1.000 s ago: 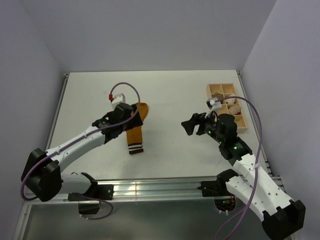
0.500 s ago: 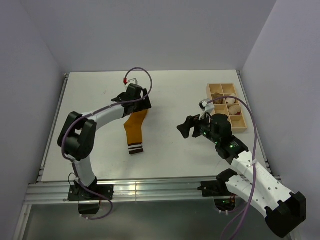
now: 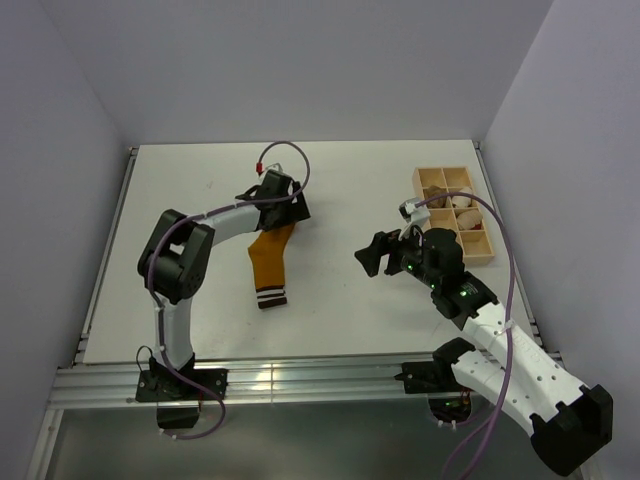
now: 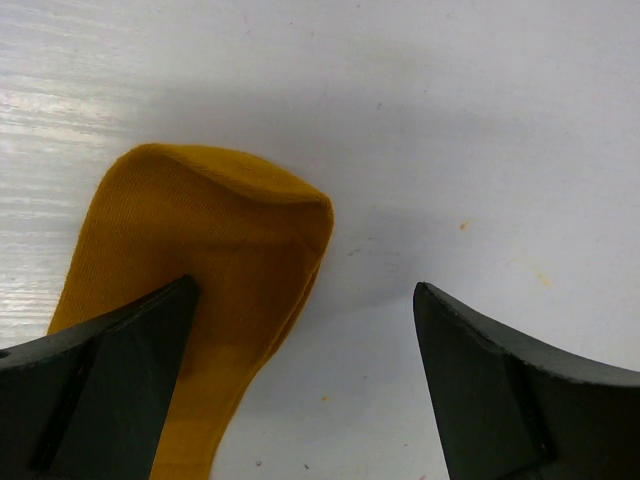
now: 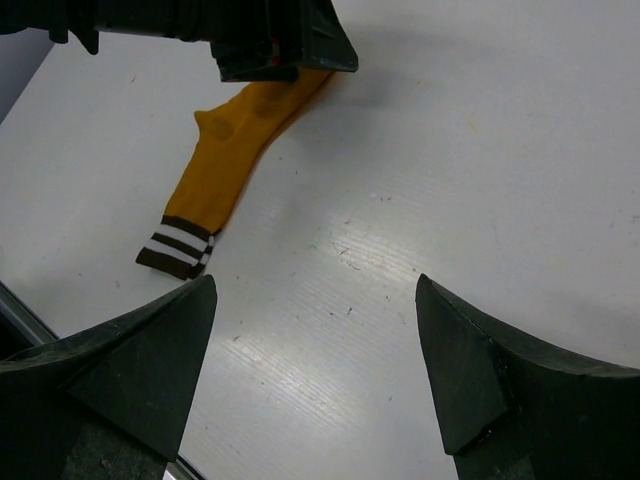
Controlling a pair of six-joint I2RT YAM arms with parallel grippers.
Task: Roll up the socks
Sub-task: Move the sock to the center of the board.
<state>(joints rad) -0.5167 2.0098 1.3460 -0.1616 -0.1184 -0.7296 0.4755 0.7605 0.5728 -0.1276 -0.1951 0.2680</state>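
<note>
Sock (image 3: pixel 268 262) lies lengthwise near-to-far, striped cuff nearest, toe between the spread-open left pincer (image 4: pixel 305 300).

From above, the left claw (image 3: pixel 289 214) hides the toe of the mustard sock (image 3: pixel 268 262). The left wrist view cuts off its cuff end. What lies in the wooden tray (image 3: pixel 440 170) is too small to tell.

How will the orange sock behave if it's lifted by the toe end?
Probably floppy: the sock lies flat and thin, its toe edge rumpled. Likely light, so it should drape and hang. The knit looks grippy, unlikely to slip from the left hand.
</note>
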